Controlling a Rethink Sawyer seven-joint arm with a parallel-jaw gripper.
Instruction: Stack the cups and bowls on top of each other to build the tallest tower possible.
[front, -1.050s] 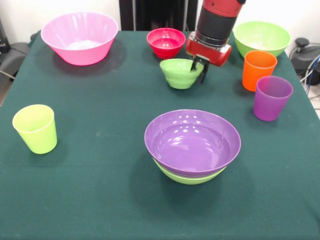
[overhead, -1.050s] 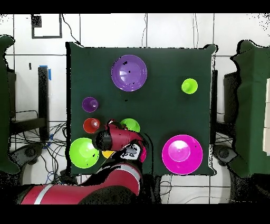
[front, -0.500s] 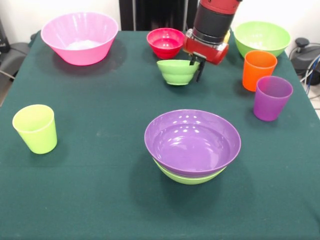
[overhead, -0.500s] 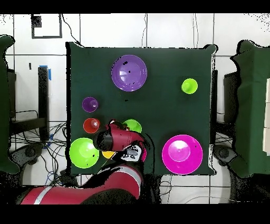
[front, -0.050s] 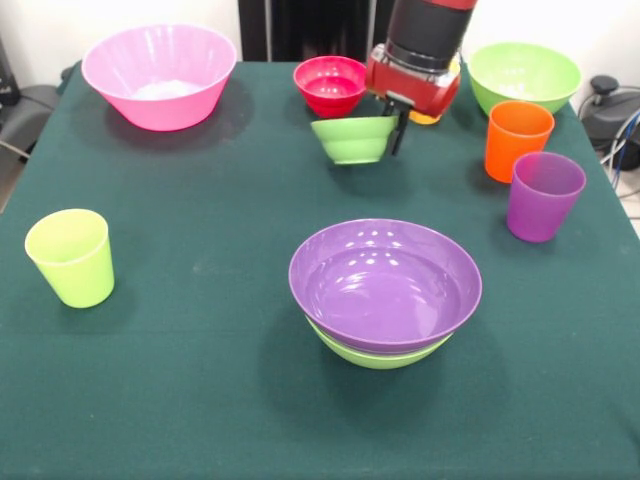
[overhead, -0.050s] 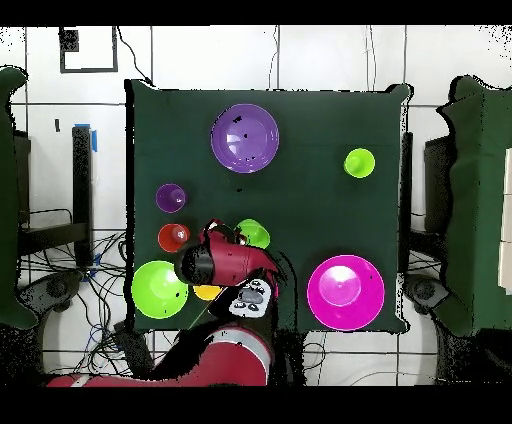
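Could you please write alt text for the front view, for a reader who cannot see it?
The gripper holds a small green bowl by its rim above the green table. Other bowls and cups stand around.

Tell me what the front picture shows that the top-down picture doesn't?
Only the front view shows a green bowl tucked under the purple bowl, and the gripper pinching the small green bowl by its rim. Only the overhead view shows the floor around the table. Both show the pink bowl and the lime cup.
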